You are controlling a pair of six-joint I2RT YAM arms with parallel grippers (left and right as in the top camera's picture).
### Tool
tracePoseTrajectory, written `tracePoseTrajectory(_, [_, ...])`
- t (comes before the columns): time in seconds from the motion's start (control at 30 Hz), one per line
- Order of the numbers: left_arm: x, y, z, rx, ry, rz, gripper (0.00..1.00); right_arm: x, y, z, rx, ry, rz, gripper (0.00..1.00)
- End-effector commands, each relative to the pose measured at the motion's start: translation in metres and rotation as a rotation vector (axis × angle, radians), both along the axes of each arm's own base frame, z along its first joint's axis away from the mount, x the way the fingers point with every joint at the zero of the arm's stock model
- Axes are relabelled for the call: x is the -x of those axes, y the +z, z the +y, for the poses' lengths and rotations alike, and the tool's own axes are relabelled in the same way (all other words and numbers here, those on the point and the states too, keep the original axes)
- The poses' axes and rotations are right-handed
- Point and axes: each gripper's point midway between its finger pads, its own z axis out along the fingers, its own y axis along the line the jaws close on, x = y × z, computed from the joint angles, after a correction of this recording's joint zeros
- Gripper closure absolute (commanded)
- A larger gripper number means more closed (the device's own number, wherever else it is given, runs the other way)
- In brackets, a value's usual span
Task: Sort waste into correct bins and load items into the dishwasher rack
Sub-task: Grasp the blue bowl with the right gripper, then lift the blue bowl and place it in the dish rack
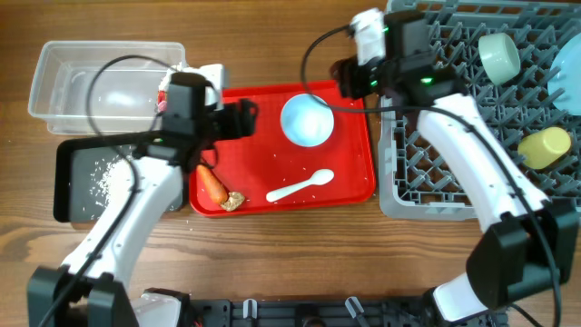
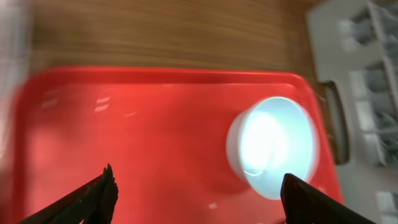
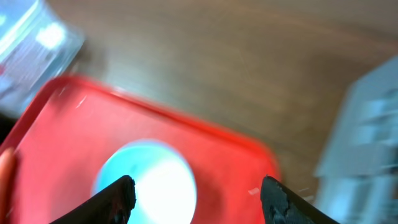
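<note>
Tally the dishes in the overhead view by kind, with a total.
Bowls: 2, left bowl, right bowl
Cups: 1, yellow cup
Plates: 1, blue plate
Spoons: 1, white spoon
Total: 5

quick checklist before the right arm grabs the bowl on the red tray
1. Right gripper open and empty: ok.
2. Left gripper open and empty: ok.
3. Pale blue-green round bowl upright on the flat red serving tray, nothing touching it: ok.
4. Grippers clear of each other over the bowl: ok.
5. Free pegs in the large grey plastic dishwasher rack: ok.
6. Waste off the tray: not ok, small orange carrot and beige food lump lie there.
</note>
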Motion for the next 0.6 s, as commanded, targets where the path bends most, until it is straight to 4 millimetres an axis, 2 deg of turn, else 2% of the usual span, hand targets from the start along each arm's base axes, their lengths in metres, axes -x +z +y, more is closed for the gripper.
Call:
tracePoseTrajectory(0.0, [0.005, 0.003, 0.034, -0.009, 0.085, 0.028, 0.13, 0.018, -0.048, 0.022, 0.032, 0.062, 0.149, 0.33])
tracePoseTrajectory(0.03, [0.007, 0.0, 0.044, -0.01, 0.108, 0.051, 0.12, 0.021, -0.069, 0.015, 0.062, 0.003, 0.222, 0.33])
tracePoseTrajectory(0.1, [0.009, -0.003, 0.05, -0.011, 0.124, 0.065, 0.12, 0.025, -0.086, 0.009, 0.083, -0.04, 0.276, 0.33])
tracePoseTrajectory(0.2, [0.009, -0.003, 0.052, -0.011, 0.129, 0.068, 0.11, 0.031, -0.108, 0.009, 0.096, -0.037, 0.339, 0.33])
tracePoseTrajectory(0.33, [0.009, -0.003, 0.052, -0.011, 0.129, 0.068, 0.1, 0.039, -0.128, 0.018, 0.062, -0.003, 0.409, 0.36])
tracePoseTrajectory(0.43, [0.009, -0.003, 0.052, -0.011, 0.129, 0.068, 0.1, 0.043, -0.145, 0.019, 0.042, -0.042, 0.476, 0.45])
tracePoseTrajectory(0.5, [0.009, -0.003, 0.052, -0.011, 0.129, 0.068, 0.1, 0.045, -0.157, 0.019, 0.036, -0.08, 0.518, 0.55])
tracePoseTrajectory(0.57, [0.009, -0.003, 0.052, -0.011, 0.129, 0.068, 0.09, 0.047, -0.168, 0.018, 0.035, -0.104, 0.547, 0.69])
